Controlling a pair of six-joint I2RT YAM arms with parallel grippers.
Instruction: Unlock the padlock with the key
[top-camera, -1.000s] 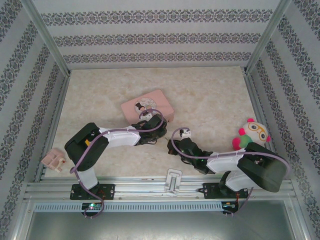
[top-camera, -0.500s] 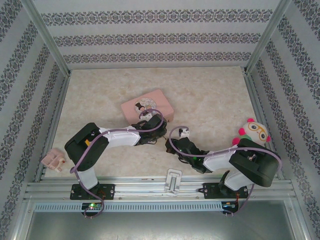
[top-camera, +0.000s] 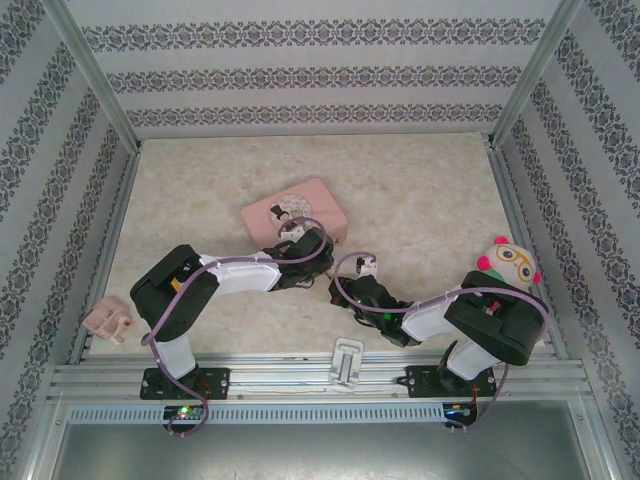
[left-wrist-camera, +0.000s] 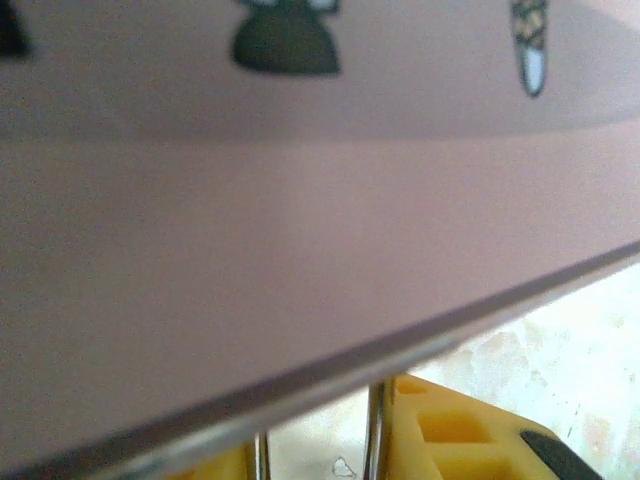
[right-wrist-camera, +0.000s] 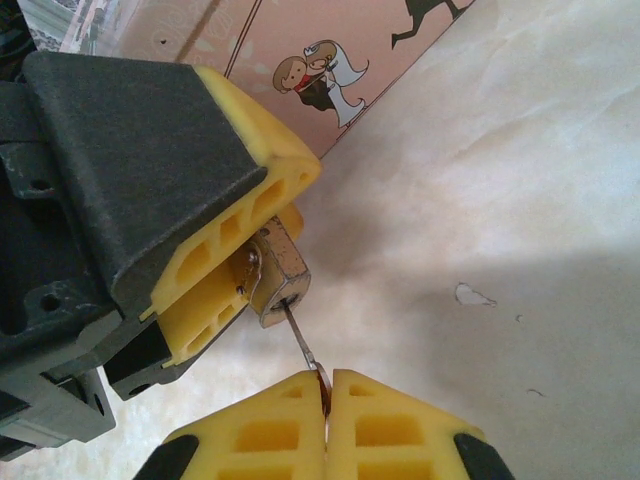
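One cream, marble-patterned table (top-camera: 420, 190) carries everything, flat and glossy inside striped papered walls. Two arms with white shells and black joints bend inward from its near edge and meet near the middle, just in front of the one pink tin (top-camera: 295, 212), a rounded rectangular box with a cartoon bride and groom printed on its lid. One plush toy (top-camera: 505, 265), soft and round with pink tufts and big glasses, sits by the right wall beside the right arm. One white bracket (top-camera: 347, 362), a small clip-like piece, lies on the near rail between the two bases, and one small pink trinket (top-camera: 108, 320) lies at the left edge, too small to make out. The overhead view hides the task's things behind the wrists; the right wrist view shows them. There the left gripper (right-wrist-camera: 255, 260), with its yellow ribbed pads on black housings, pinches the one padlock (right-wrist-camera: 278, 275), a tiny brass-coloured block held above the table just in front of the tin. The right gripper (right-wrist-camera: 327, 420) has its yellow fingers pressed together on the one key (right-wrist-camera: 300, 340), a thin dark metal sliver whose tip meets the end face of the padlock. The left wrist view adds only the tin's smooth pink side, blurred and very close, with two thin metal bars below it.
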